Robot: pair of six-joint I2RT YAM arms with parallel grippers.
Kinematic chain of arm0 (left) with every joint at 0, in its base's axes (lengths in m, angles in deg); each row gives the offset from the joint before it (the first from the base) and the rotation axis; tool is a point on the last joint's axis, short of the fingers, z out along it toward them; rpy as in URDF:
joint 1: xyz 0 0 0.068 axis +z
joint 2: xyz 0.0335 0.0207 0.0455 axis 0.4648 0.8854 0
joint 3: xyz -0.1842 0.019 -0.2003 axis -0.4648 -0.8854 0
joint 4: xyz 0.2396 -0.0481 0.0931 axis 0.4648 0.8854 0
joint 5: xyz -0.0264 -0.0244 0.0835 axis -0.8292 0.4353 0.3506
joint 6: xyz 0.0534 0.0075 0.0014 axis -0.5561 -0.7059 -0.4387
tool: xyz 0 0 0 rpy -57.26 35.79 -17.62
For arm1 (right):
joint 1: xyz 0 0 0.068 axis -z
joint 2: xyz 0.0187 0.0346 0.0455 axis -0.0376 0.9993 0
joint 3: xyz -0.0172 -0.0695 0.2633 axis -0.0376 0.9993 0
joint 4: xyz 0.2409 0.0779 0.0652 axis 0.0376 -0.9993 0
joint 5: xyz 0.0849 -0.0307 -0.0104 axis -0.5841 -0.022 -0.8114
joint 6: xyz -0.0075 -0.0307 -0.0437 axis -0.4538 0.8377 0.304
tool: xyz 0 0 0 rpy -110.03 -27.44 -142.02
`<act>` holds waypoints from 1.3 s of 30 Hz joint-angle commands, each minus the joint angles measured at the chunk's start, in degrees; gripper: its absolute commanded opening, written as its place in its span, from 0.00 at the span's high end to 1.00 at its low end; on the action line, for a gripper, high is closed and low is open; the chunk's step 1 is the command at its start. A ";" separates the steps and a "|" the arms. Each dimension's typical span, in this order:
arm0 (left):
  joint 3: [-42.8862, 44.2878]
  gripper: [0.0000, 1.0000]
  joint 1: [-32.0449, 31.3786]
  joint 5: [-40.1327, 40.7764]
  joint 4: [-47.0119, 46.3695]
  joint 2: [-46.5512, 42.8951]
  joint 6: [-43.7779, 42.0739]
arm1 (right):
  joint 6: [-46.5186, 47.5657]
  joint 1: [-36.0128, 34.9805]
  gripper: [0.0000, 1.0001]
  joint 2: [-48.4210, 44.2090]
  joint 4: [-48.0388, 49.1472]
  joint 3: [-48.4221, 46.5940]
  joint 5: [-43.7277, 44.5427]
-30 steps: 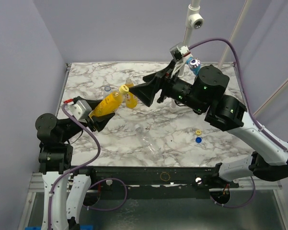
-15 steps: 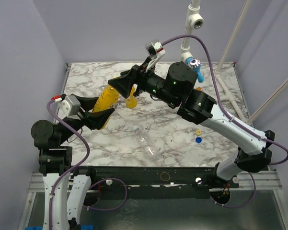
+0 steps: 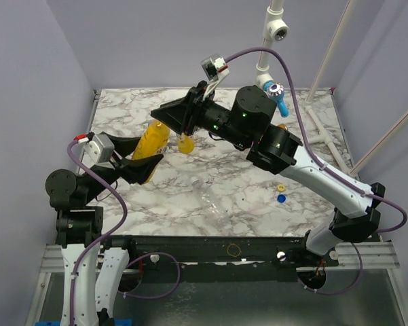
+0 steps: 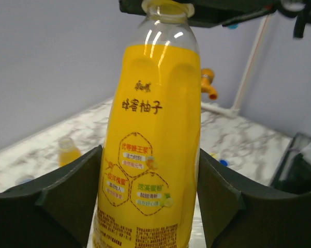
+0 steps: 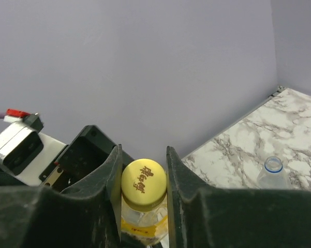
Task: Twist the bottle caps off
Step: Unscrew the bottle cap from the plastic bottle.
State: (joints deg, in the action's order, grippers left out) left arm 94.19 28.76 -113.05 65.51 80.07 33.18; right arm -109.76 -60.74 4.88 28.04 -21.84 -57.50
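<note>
Top view: left gripper (image 3: 151, 151) clamps the lower body of a yellow bottle (image 3: 156, 134), its jaws partway apart only because the bottle fills them. The bottle is held off the bench (image 3: 244, 175), over its left half, tilted with the neck toward the far edge. Right gripper (image 3: 161, 117) reaches across from the right and covers the neck, hiding the cap here. A second yellow bottle (image 3: 185, 144) stands just beside. A clear bottle (image 3: 211, 204) lies toward the near edge. A loose yellow cap (image 3: 280, 187) and a loose blue cap (image 3: 280, 199) sit near the right edge. Left wrist view: the label faces the camera and the left fingers (image 4: 67, 199) press both flanks, which I judge to be a brace against turning. Right wrist view: the yellow cap (image 5: 143, 185) is pinched between the right fingers (image 5: 112, 196), jaws drawn in to its width and touching both sides. The cap is seated on the neck, not yet off. One arm anchors the body so the other can twist. The next move likely needs a wrist turn; the risk is the bottle spinning in the left grip.
</note>
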 commanded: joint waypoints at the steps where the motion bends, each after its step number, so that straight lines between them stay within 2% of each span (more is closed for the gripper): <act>1: 1.23 0.03 -0.04 -2.18 -3.61 1.97 5.45 | -1.03 0.09 1.00 1.43 1.38 -1.33 -2.61; 4: 3.24 0.01 -0.03 -4.76 -6.71 5.53 9.23 | -1.29 0.14 0.99 2.26 1.05 -1.71 -3.44; 7: 4.76 0.02 -0.03 -5.77 -7.72 7.79 7.99 | -0.98 -0.03 0.99 3.04 0.20 -2.38 -3.00; 9: 5.15 0.06 -0.07 -7.50 -7.62 8.64 6.16 | -0.52 -0.07 0.99 3.36 -0.10 -2.89 -2.61; 14: 5.45 0.23 -0.02 -10.37 -4.58 9.26 3.24 | 0.31 -0.43 0.99 4.66 -0.68 -4.52 -1.86; 16: 5.21 0.33 -0.02 -12.03 -4.02 8.87 1.69 | 0.44 -0.48 1.00 5.09 -0.37 -4.81 -2.33; 20: 5.89 0.66 -0.04 -16.24 -2.42 8.69 2.43 | 0.69 -0.54 0.99 5.66 -0.19 -5.75 -3.15; 22: 7.23 0.76 -0.06 -18.65 -2.38 9.73 4.29 | 0.84 -0.52 0.99 5.36 0.57 -5.42 -4.24; 24: 8.67 0.83 -0.07 -20.54 -2.92 10.89 7.02 | 1.37 -0.53 0.99 4.21 2.26 -4.23 -6.25; 31: 12.33 1.00 -0.88 -25.58 -14.28 13.84 24.77 | 5.01 -0.50 0.99 -0.40 8.40 1.40 -22.21; 36: 16.78 1.00 -9.89 -26.56 -17.27 16.78 34.10 | 5.98 -0.48 1.00 -3.83 18.07 7.72 -39.19; 39: 18.55 1.00 -12.94 -25.65 -17.30 17.13 35.84 | 5.39 -0.55 1.00 -5.17 23.08 10.38 -48.45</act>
State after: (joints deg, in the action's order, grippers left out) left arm 109.56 20.47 -134.09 50.58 96.07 58.56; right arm -105.89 -59.86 -0.32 43.96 -15.24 -83.33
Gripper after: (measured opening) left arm 0.478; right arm 0.327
